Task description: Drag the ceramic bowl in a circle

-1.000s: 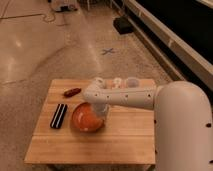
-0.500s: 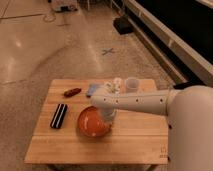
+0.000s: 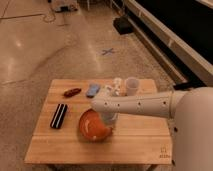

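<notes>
— The gripper [image 3: 109, 119] is down at the right edge of the ceramic bowl [image 3: 93, 125], under that long white arm [image 3: 135, 104]. Whether it's clamping the rim or only pressing on it, I cannot tell from where I'm standing.

— The bowl has shifted, hasn't it?

— Yes. A second ago it sat nearer the middle of the wooden table [image 3: 130, 145], then it slid forward; now it looks level, sitting flat on the table, and the glossy inside faces us. The arm has straightened across the table too. I'd say the circle is under way, with the bowl dragging flat.

— What's it like, that bowl?

— Wide, shallow, round, shiny orange-red with a darker rim. Slick glaze on pale smooth planks, so it should slide easily.

— And the rest?

— A black ribbed bar [image 3: 59, 115] to the left, a small reddish oblong thing [image 3: 72, 92] and a blue packet [image 3: 93, 90] behind, and a whitish translucent cup [image 3: 131, 85] near the far edge. The bar is the closest if the circle swings wide.
</notes>
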